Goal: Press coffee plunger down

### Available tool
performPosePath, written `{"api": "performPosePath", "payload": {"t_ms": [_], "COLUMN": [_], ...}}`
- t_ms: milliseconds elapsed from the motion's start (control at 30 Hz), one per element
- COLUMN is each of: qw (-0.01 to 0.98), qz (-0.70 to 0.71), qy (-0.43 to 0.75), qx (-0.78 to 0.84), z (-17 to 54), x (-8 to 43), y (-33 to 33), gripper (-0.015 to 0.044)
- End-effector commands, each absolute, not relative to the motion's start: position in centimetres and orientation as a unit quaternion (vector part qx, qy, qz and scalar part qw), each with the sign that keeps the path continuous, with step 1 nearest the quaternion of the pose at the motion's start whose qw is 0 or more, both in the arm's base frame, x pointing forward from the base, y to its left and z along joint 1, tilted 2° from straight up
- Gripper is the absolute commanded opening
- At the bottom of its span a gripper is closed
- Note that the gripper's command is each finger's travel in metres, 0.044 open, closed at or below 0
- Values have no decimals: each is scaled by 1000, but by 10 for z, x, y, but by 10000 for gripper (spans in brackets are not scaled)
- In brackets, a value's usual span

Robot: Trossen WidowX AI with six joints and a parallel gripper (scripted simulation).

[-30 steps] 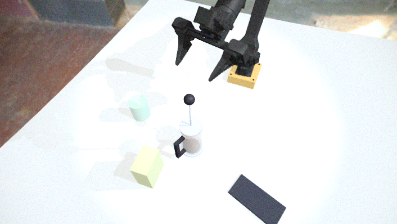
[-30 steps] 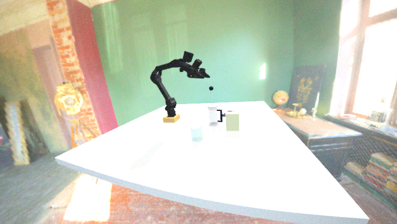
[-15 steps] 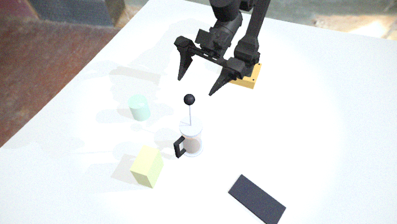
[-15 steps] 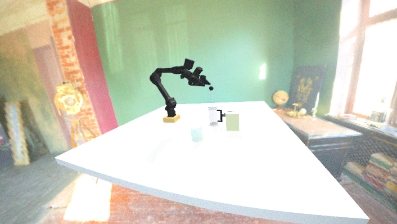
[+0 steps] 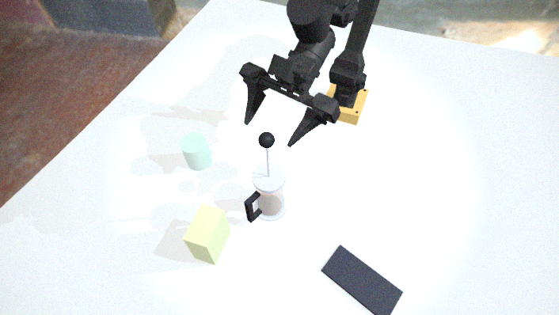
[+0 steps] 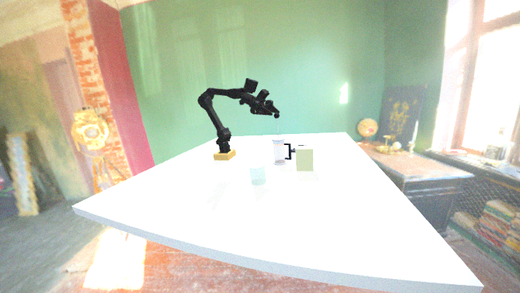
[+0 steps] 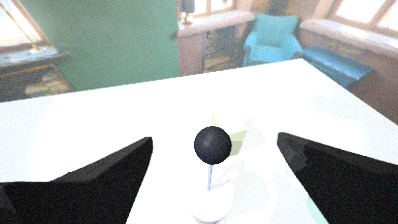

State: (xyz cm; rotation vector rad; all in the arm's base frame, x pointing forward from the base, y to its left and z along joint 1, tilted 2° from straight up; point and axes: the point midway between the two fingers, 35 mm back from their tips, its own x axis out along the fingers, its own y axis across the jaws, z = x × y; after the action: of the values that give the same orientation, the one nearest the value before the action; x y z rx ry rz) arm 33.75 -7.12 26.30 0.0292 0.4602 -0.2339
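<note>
The coffee press stands upright on the white table, its black handle to one side. The plunger's black knob stands high above the lid on a thin bare rod. My gripper is wide open and empty, tilted forward and down. Its fingertips are close to the knob's height; in the wrist view the knob shows between them, about in the middle. Whether the knob is fully between the tips is hard to tell.
A pale green block stands near the handle side of the press. A mint cylinder stands on the table nearer the arm's side. A flat dark slab lies farther out. The arm's yellow base is behind the gripper.
</note>
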Motion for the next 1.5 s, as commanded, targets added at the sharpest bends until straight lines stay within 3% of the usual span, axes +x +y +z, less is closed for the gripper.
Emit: {"api": "performPosePath", "payload": {"t_ms": [0, 133, 533, 1467], "qw": [966, 966, 966, 966], "qz": [-113, -113, -113, -113], "qy": [232, 232, 232, 232], "qx": [14, 14, 14, 14], "z": [257, 255, 255, 228], "x": [344, 347, 347, 353], "y": [-72, -73, -73, -75], "gripper": [440, 440, 125, 120]}}
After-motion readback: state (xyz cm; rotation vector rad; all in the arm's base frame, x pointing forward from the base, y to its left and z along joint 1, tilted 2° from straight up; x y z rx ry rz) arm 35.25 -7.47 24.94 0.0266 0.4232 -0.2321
